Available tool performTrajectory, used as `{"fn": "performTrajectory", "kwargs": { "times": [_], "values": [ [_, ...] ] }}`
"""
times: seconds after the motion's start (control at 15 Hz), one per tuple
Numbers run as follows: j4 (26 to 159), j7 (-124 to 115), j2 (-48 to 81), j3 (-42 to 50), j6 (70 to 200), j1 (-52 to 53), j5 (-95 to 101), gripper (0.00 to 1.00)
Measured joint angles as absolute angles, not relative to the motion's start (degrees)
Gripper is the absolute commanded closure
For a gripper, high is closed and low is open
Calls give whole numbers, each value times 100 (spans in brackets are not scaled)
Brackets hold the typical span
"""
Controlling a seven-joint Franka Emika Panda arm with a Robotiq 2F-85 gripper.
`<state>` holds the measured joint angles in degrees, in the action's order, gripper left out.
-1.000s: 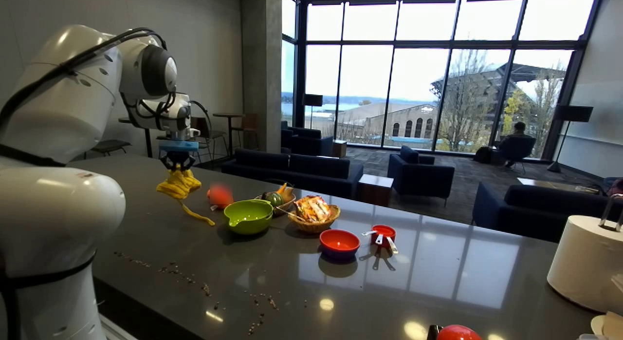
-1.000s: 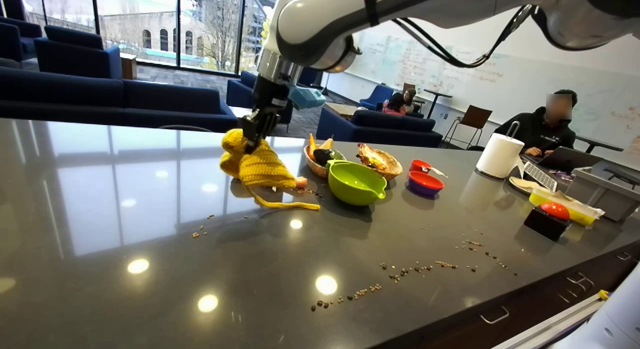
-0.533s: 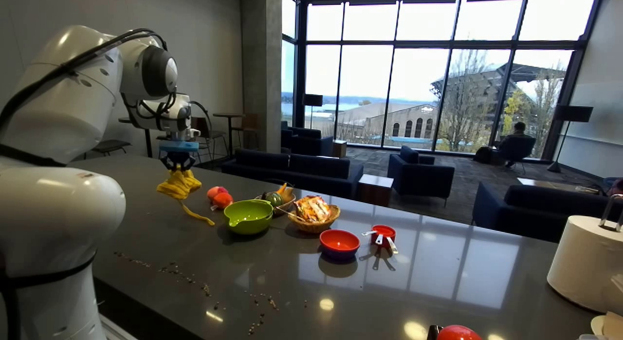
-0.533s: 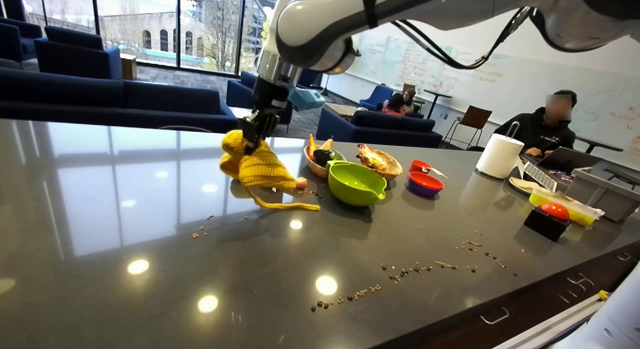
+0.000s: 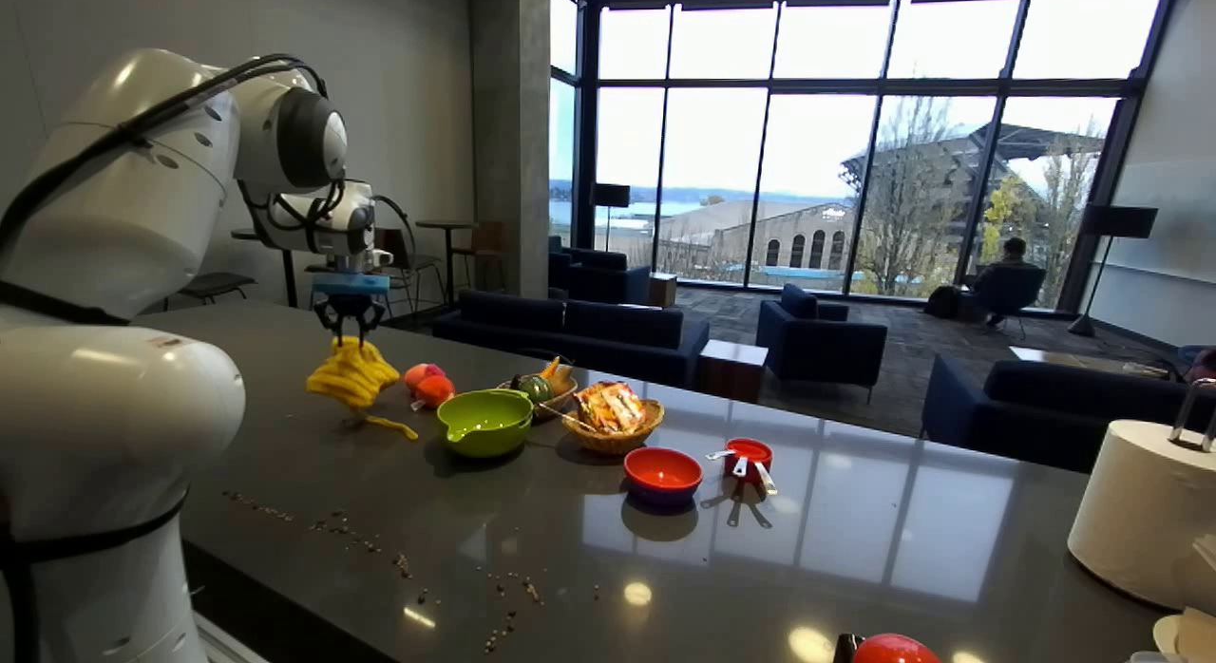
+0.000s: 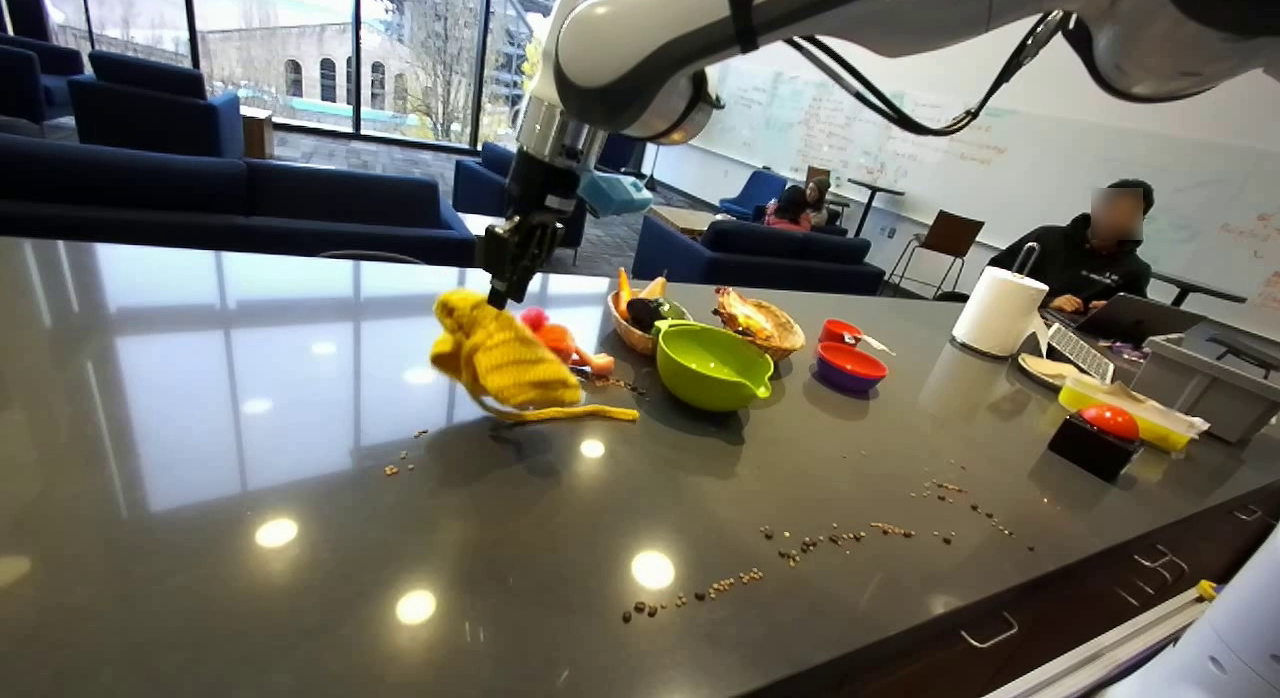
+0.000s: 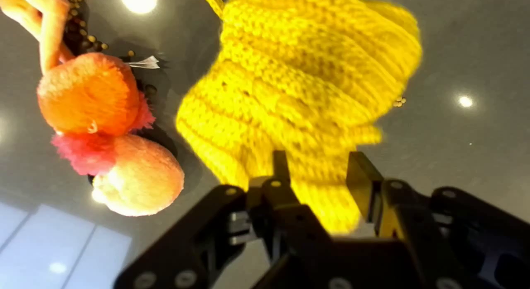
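Jaws: spread apart and directed downward, with black fingertips (image 7: 364, 177) standing to either side of the upper end of a yellow knitted piece (image 7: 290, 73). Not pinching, judging from the wrist view; impossible to tell whether lightly touching that piece. Located the yellow knitted piece directly beneath, low over the dark counter (image 6: 500, 538), with a shadow below; cannot tell whether bearing fully on that surface. Noted a thin yellow cord (image 6: 590, 413) trailing from the piece and ending near a green spouted bowl (image 5: 484, 430) in both exterior views. Found beside it, apart in the wrist view, an orange and pink plush toy (image 7: 91, 102) lying with a white tag (image 7: 145, 63) showing. Recorded near the green spouted bowl: a wicker basket (image 6: 632, 338) of produce (image 5: 536, 388) and another basket (image 5: 613, 443) of wrapped packets (image 5: 608, 408). Listed farther along the counter: a red and purple bowl (image 6: 850, 380) and red measuring cups (image 5: 748, 451), set close together. Observed small beans (image 6: 808, 545) scattered in several trails, including some beside the toy. Logged in an exterior view: a paper towel roll (image 6: 998, 308) and a black box (image 6: 1085, 448) with a red dome (image 6: 1110, 421) on top, well apart from the jaws.
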<state>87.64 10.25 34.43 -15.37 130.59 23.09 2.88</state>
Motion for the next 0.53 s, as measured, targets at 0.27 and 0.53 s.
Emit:
{"fn": "performTrajectory", "kwargs": {
  "times": [0.27, 0.53],
  "values": [
    [8751, 1015, 3427, -1520, 13059, 2280, 288, 2],
    [8754, 896, 3383, -1402, 13053, 2258, 303, 0]
  ]
}}
